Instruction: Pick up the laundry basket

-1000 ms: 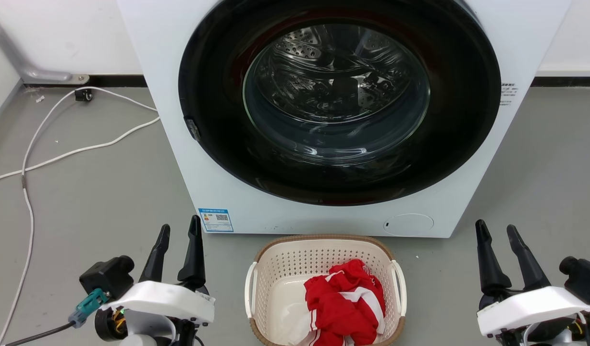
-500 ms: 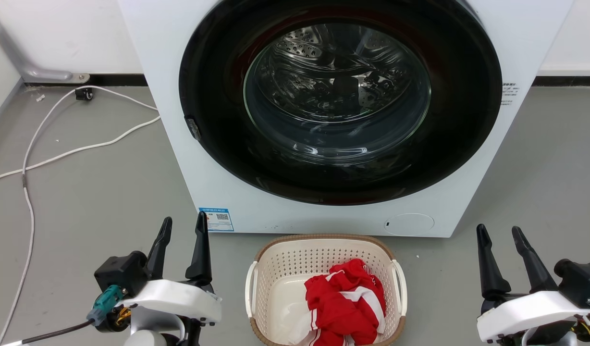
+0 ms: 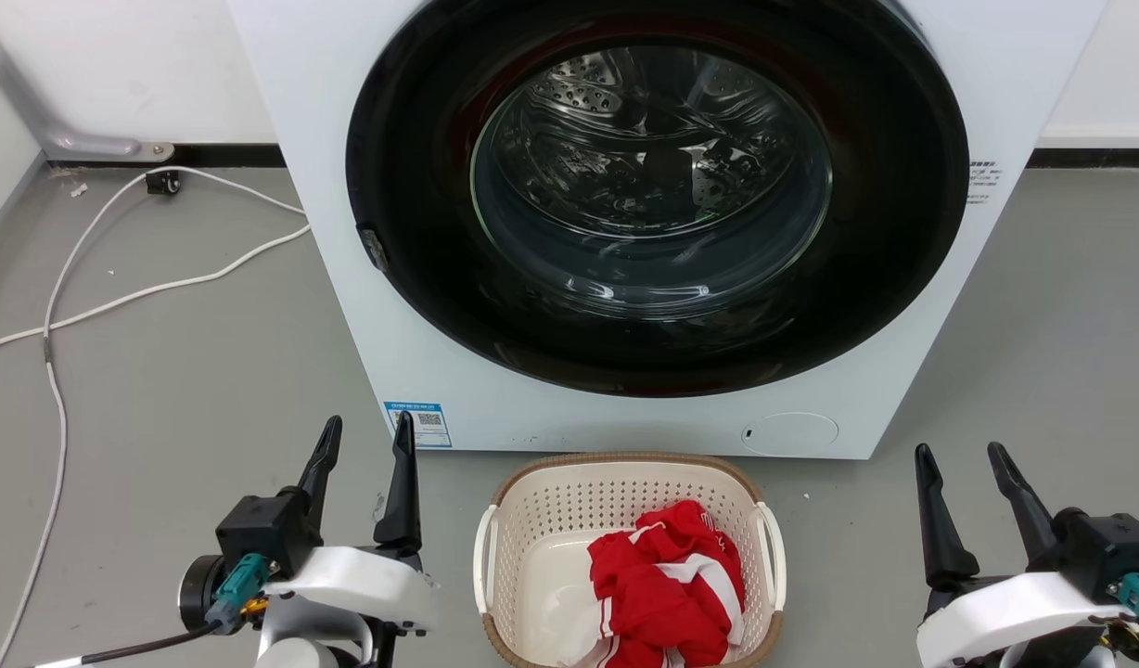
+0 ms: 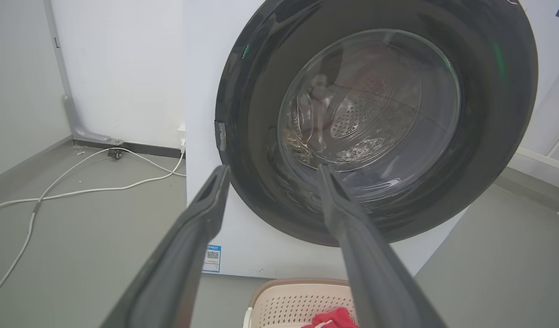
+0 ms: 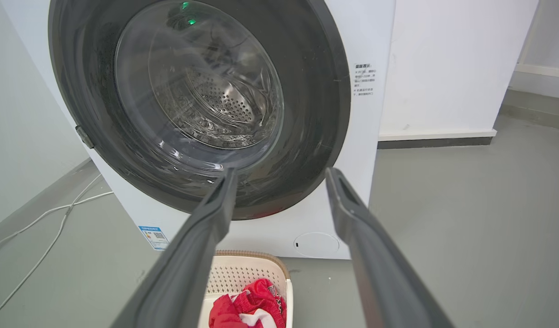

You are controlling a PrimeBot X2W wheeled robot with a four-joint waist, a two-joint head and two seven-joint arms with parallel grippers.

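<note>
The left tool (image 3: 368, 422), at 7 o'clock in the head view, stands open and empty. The laundry basket (image 3: 625, 458) sits apart from it on the floor at 6 o'clock, just before the washer (image 3: 338, 306). The right tool (image 3: 959, 450), at 5 o'clock, is likewise spread, holding nothing. My worry is that uneven grips on the white handles (image 3: 481, 557) could tip the basket and spill the red garment (image 3: 667, 584). Count: two tools, one basket, two handles, one garment, one washer.
</note>
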